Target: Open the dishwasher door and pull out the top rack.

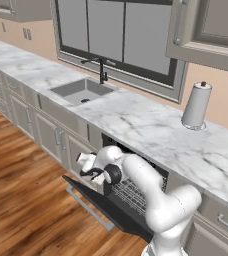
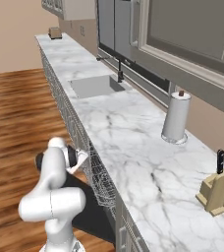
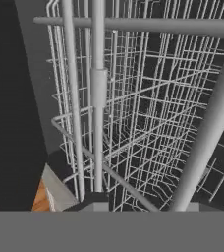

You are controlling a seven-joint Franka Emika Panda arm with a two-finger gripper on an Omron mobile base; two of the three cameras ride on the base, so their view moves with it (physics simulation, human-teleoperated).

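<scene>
One dishwasher door [image 1: 111, 212] hangs folded partway down, slanted over the wood floor [image 1: 21, 200]. One top rack [image 1: 136, 192] sits beneath the marble countertop [image 1: 151, 130]. One paper towel roll [image 1: 196, 106] stands there (right base view adds a knife block [image 2: 221, 189]). The end effector [image 1: 106, 186] sits at the rack's wires; its spread I cannot tell.

Dishwasher door [image 1: 106, 207] — black-charcoal panel, folded partway down at a slant, silver bar handle along its outer edge. Top rack [image 2: 100, 178] — light-grey wire grid basket, still inside the cavity above the door.
</scene>
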